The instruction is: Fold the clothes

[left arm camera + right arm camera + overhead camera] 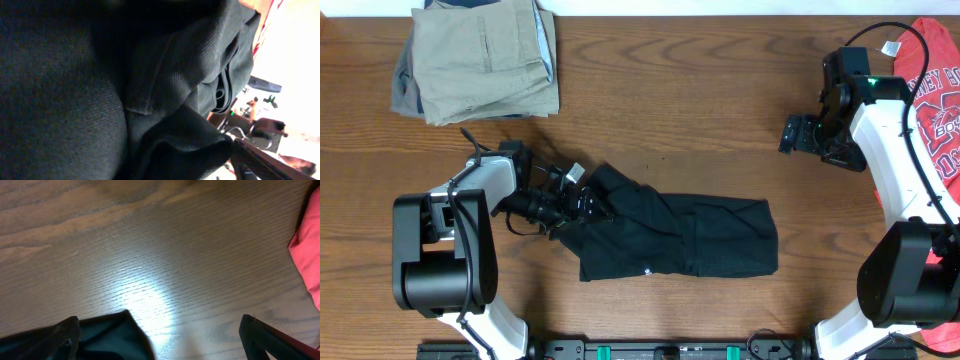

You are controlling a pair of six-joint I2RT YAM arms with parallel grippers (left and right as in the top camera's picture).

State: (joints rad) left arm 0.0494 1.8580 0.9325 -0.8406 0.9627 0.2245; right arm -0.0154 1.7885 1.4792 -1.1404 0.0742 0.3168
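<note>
Overhead first: plain black short-sleeved T-shirt of soft fabric [690, 240], already doubled into a long band, lies on the brown wood-grain table [670, 110] near the middle, its long axis running left to right. Left gripper [582, 205] sits at the band's bunched left end, touching the cloth; dark fingers against dark fabric, but its jaws still stand wide apart, not clamped on the hem. Right gripper [800, 133] hangs well apart from the shirt, off beyond its right end and toward the far side of the table. The left arm is thus plainly the nearer; any fold across the long axis would likely start from its end. Folded khaki-beige trousers [480, 60] lie at the far left corner, a red T-shirt with white lettering [940, 90] at the right edge. Left wrist view: black weave [75, 100] fills nearly the whole frame, creased and close; one dark finger can be made out at the bottom right. Right wrist view: fingers set wide apart [160, 330] over bare tabletop [150, 255], nothing between them; red cloth [307, 255] at the frame's right margin.
</note>
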